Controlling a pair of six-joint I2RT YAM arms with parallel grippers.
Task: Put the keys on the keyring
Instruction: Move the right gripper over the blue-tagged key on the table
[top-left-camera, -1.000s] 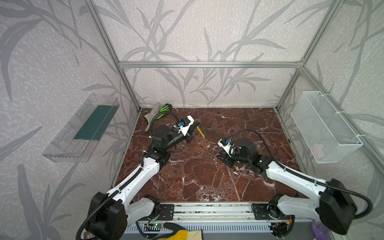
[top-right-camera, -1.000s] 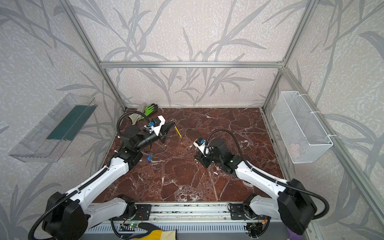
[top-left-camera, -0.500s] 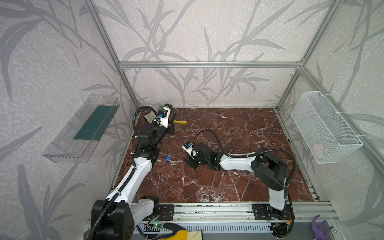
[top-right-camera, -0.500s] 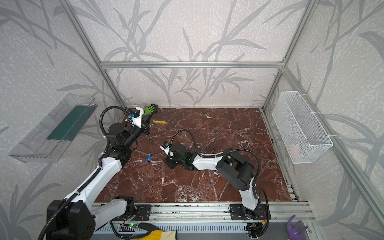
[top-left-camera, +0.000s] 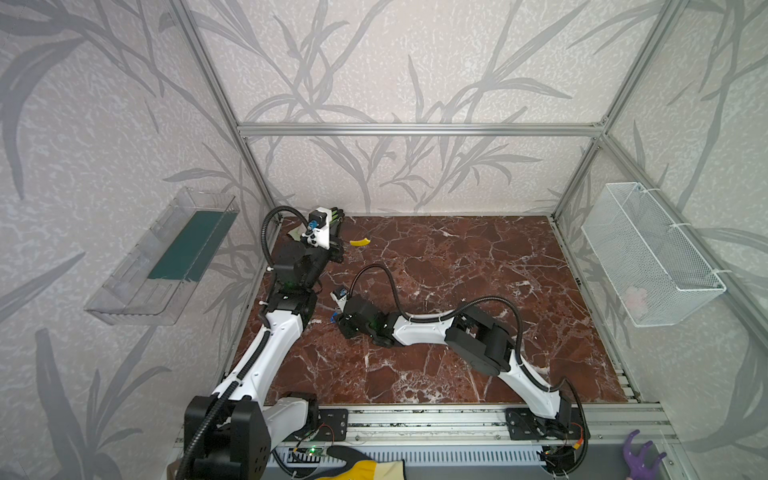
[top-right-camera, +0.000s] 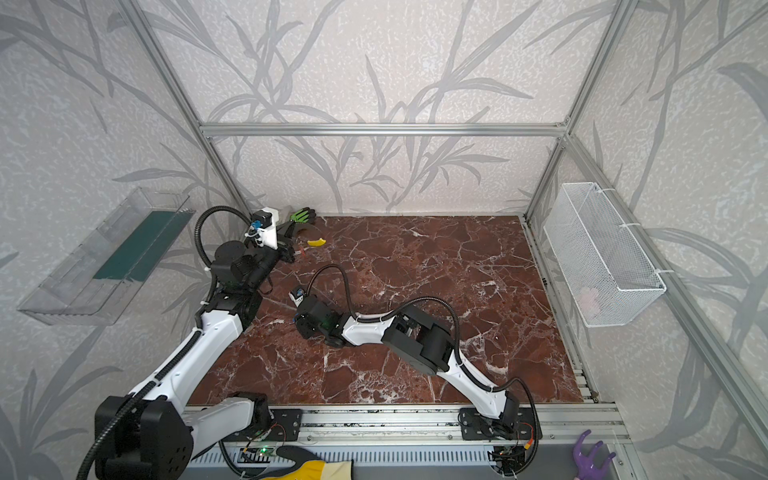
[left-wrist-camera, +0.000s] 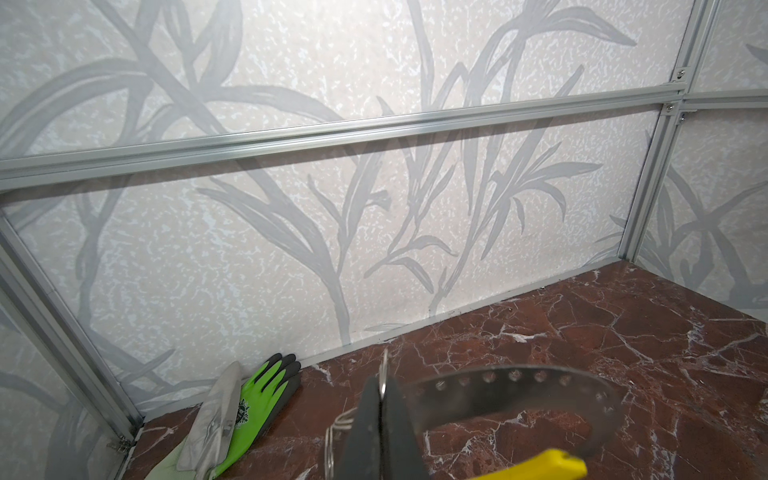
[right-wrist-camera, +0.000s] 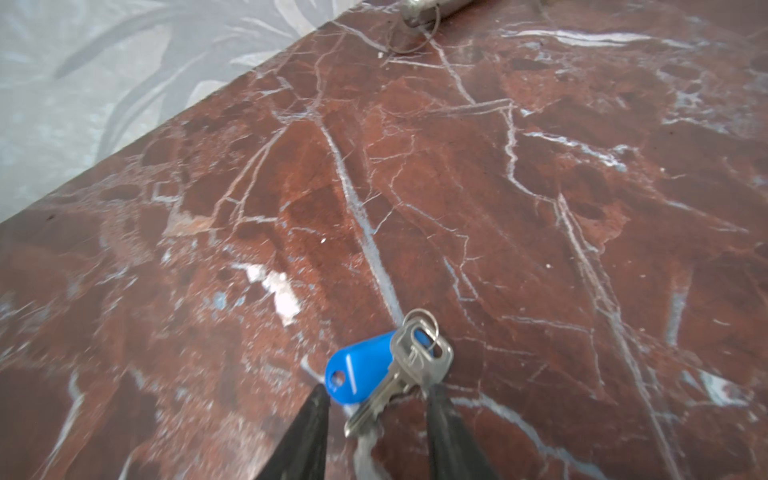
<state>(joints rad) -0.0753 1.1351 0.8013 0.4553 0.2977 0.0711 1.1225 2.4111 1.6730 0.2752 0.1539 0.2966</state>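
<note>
Item count, left to right: one clear shelf (top-left-camera: 166, 257) on the left wall, two hands, one keyring, one bunch of keys, one wire basket (top-left-camera: 648, 257) on the right wall. My left hand (left-wrist-camera: 381, 390) is at the back left corner of the counter (top-left-camera: 457, 291). Its fingers are together, clamped on the thin edge of the keyring (left-wrist-camera: 519, 388). The keyring is a single grey hoop with one row of holes and one yellow section (left-wrist-camera: 552, 461), and it extends from the hand toward the right. One green-and-black glove (left-wrist-camera: 262, 399) lies in that corner, near the hand. My right hand (right-wrist-camera: 376, 399) is left of centre, low over the counter, with its two fingers apart. The keys (right-wrist-camera: 411, 365) lie flat on the counter, joined by one small wire ring to one blue tag (right-wrist-camera: 357, 372). I cannot tell how many silver keys are stacked there. The key blade points in between my fingertips; the heads and tag lie just ahead of them. I cannot tell whether a finger touches them. The keys lie well apart from the keyring.
</note>
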